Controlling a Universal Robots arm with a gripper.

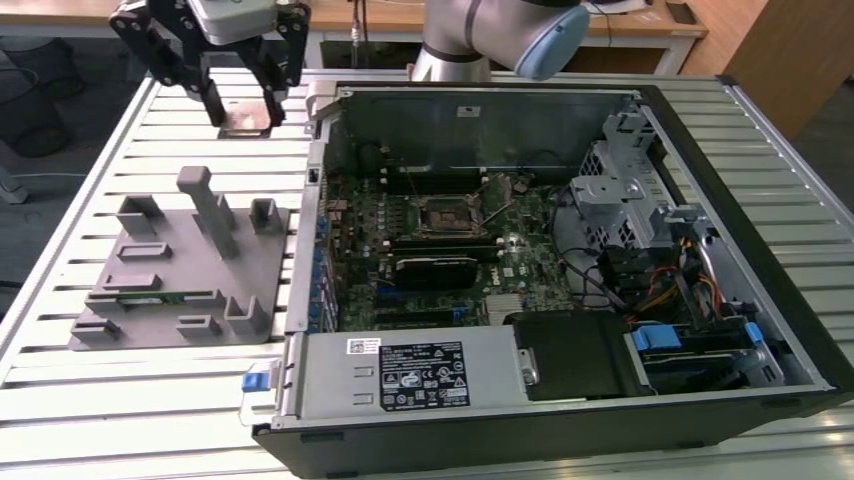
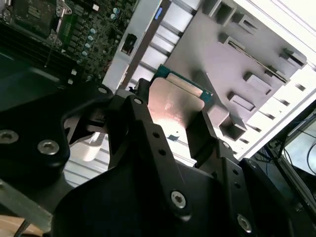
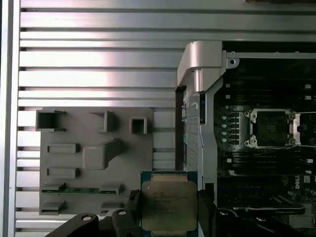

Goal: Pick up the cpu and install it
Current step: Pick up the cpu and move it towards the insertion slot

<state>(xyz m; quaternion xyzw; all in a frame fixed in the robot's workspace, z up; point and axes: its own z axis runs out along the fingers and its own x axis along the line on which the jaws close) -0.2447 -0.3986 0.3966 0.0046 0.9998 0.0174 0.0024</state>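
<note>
At the exterior view's left, a grey slotted holder (image 1: 187,270) is lying on the bench (image 1: 134,400), carrying 1 green memory stick (image 3: 81,190) in a slot. Past its far edge, the hand (image 1: 247,112) is gripping the cpu (image 3: 169,205) by 2 edges, above the bench. Rightward, the open computer case (image 1: 481,125) is holding the motherboard (image 1: 534,270) with its black socket frame (image 1: 445,214).

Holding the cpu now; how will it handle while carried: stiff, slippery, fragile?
Probably stiff: the cpu sits flat and unbent in the gripper. Its smooth, shiny metal top suggests it could slip under a light edge grip. Small and thin, it is likely light, and its thin green edge looks easy to chip.
</note>
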